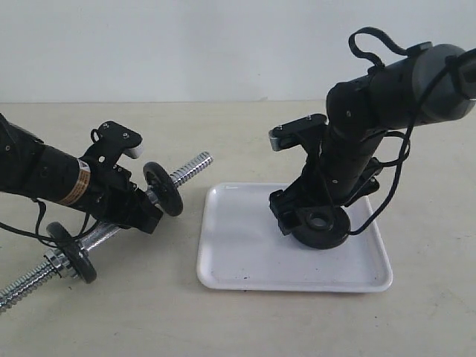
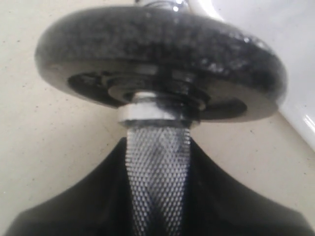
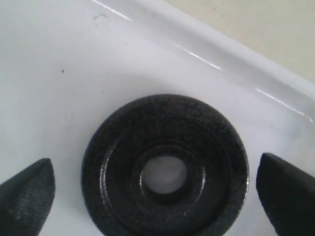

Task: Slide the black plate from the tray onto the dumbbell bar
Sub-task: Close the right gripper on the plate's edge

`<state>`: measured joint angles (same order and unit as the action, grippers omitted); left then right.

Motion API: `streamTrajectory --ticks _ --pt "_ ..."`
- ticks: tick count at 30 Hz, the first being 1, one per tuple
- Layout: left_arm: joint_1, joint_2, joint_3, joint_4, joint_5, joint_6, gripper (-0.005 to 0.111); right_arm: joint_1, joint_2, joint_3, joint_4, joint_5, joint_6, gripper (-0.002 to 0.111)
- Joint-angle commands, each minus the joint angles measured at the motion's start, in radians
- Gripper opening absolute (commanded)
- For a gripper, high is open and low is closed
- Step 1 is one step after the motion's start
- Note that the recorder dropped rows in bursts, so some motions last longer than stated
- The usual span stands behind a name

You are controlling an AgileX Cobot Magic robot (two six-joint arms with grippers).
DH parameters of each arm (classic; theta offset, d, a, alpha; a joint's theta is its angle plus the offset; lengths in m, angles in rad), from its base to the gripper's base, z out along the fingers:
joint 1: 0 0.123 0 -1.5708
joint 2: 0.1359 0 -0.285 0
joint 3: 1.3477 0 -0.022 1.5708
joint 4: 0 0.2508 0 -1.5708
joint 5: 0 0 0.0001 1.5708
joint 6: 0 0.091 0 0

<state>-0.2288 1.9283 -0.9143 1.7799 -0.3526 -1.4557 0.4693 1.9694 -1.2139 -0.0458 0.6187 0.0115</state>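
Note:
The black plate [image 3: 165, 169] lies flat on the white tray [image 1: 245, 260], toward its right side, centre hole up. My right gripper [image 3: 157, 189] is open and straddles it, with a fingertip [image 3: 29, 191] on each side and a thin gap of tray between. In the exterior view the plate [image 1: 321, 225] sits under the right arm. My left gripper [image 2: 158, 196] is shut on the knurled middle of the dumbbell bar [image 2: 157, 157], just behind a mounted black disc [image 2: 157, 54]. The bar's bare threaded end [image 1: 190, 169] points toward the tray.
A second black disc [image 1: 74, 253] sits on the bar's other half at the lower left, and the far threaded end [image 1: 18, 286] reaches the exterior view's left edge. Beige tabletop surrounds the tray; the tray's left half [image 1: 230, 230] is bare.

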Motion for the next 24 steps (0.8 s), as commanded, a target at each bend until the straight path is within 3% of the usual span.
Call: streamTrajectory --ticks 1,24 --pt "-0.004 -0.049 -0.014 -0.035 -0.043 -0.009 0.004 -0.007 -0.002 0.006 -0.02 -0.002 0.012 0.104" --pt "-0.002 -0.049 -0.014 -0.035 -0.041 -0.009 0.004 -0.031 0.168 0.006 0.046 0.123 0.007 0.104"
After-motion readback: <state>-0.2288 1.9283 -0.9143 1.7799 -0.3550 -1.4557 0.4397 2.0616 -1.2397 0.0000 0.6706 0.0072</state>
